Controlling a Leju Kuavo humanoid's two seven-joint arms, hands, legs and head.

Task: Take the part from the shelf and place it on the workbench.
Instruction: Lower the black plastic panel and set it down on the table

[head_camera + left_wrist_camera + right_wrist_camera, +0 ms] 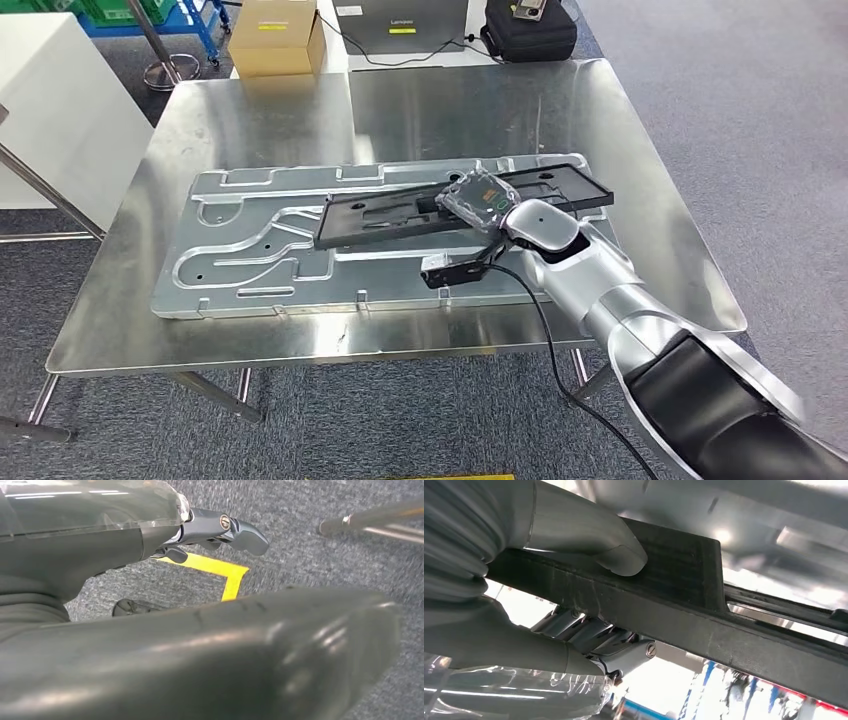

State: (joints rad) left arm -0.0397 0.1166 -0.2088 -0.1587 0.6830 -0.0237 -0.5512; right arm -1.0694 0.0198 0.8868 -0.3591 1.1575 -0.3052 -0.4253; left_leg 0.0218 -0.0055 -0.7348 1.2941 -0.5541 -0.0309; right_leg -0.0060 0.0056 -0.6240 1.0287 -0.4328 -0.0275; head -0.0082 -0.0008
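Little can be read here. In the head view a grey box [412, 25] behind the steel workbench [400, 110] bears a small pale word that looks like "Lenovo", above a yellow label whose print is too small to make out. The cardboard box [277, 37] beside it carries a yellow sticker, also unreadable. The wrist views hold no legible lettering.

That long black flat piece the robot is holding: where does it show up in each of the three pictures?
Head view: black part lies slantwise across the grey plate, middle of picture.
Left wrist view: not in it.
Right wrist view: a dark bar crossing the picture.
Shared landmark: the right hand gripping it.
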